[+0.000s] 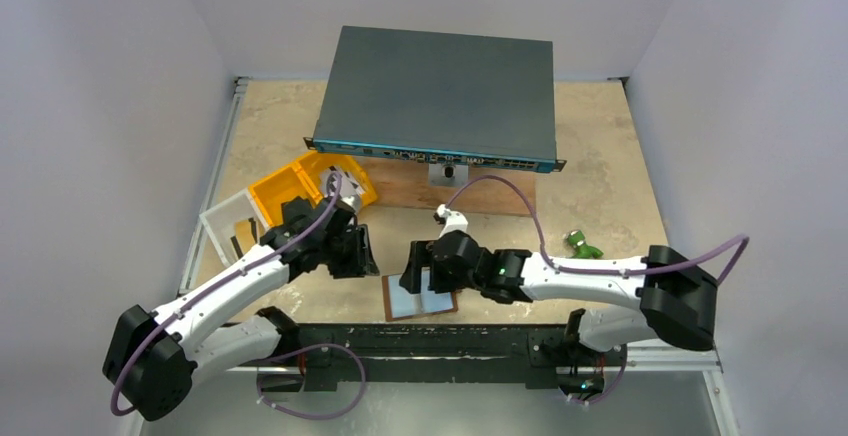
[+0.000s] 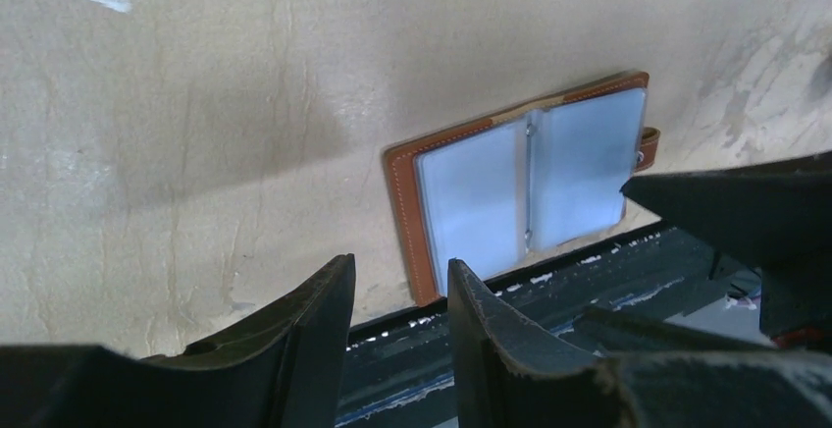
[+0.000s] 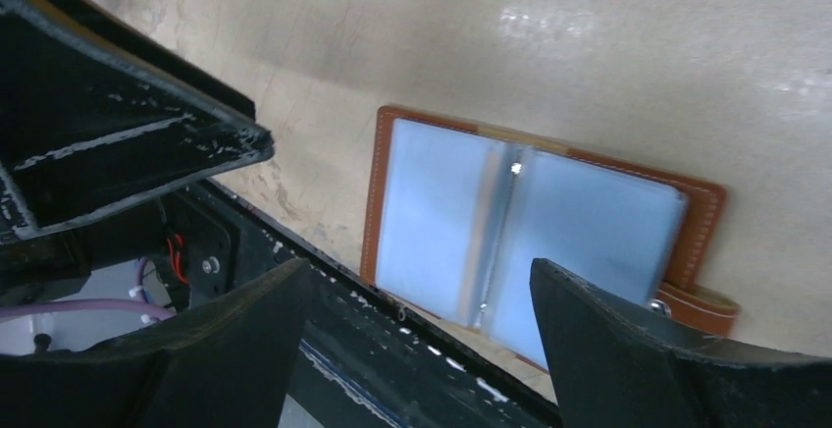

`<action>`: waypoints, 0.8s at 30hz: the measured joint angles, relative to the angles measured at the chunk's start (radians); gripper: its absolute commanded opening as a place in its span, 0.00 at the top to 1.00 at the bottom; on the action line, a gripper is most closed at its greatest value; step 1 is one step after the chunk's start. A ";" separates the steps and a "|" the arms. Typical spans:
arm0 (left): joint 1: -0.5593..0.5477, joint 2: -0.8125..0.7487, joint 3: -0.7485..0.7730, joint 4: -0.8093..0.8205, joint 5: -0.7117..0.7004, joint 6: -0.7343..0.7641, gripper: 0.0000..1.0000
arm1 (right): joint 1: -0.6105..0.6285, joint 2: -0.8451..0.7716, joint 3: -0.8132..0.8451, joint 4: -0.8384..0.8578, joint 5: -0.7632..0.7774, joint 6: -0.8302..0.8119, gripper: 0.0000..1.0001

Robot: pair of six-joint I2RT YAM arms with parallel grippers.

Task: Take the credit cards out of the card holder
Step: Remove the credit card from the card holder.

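1. Card holder (image 1: 421, 297): lies open and flat at the near edge of the table (image 1: 600, 191), pockets (image 2: 579, 168) facing up.
2. Pockets: pale blue and cloudy (whether cards sit inside cannot be told).
3. Strap tab (image 2: 648, 146): projects from one cover edge.
4. Left gripper (image 2: 400, 286): jaws apart, nothing between them; positioned just left of the holder.
5. Right gripper (image 3: 417, 276): jaws spread wide, empty; poised close over the holder, contact not discernible.
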 measured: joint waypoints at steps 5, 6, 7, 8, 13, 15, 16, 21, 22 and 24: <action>-0.005 0.016 0.000 0.002 -0.057 -0.008 0.61 | 0.060 0.113 0.095 -0.041 0.055 0.013 0.34; -0.004 0.016 0.000 0.001 -0.071 -0.010 0.61 | 0.067 0.134 0.111 -0.048 0.062 0.014 0.35; -0.004 0.016 0.000 -0.002 -0.081 -0.011 0.62 | 0.075 0.159 0.130 -0.060 0.073 0.017 0.35; -0.003 0.016 0.000 -0.006 -0.091 -0.011 0.62 | 0.083 0.185 0.150 -0.072 0.085 0.018 0.35; 0.014 0.016 0.000 -0.019 -0.118 -0.011 0.62 | 0.111 0.288 0.225 -0.132 0.123 0.020 0.37; 0.024 0.016 0.000 -0.019 -0.124 -0.011 0.62 | 0.120 0.326 0.256 -0.163 0.140 0.021 0.37; 0.026 0.016 0.000 -0.019 -0.126 -0.011 0.62 | 0.124 0.344 0.273 -0.177 0.146 0.021 0.37; 0.036 0.016 0.000 -0.018 -0.127 -0.011 0.63 | 0.138 0.412 0.328 -0.230 0.170 0.019 0.44; 0.036 0.016 0.000 -0.018 -0.127 -0.011 0.63 | 0.141 0.421 0.336 -0.240 0.174 0.019 0.46; 0.037 0.016 0.000 -0.018 -0.127 -0.011 0.63 | 0.142 0.433 0.349 -0.257 0.185 0.019 0.51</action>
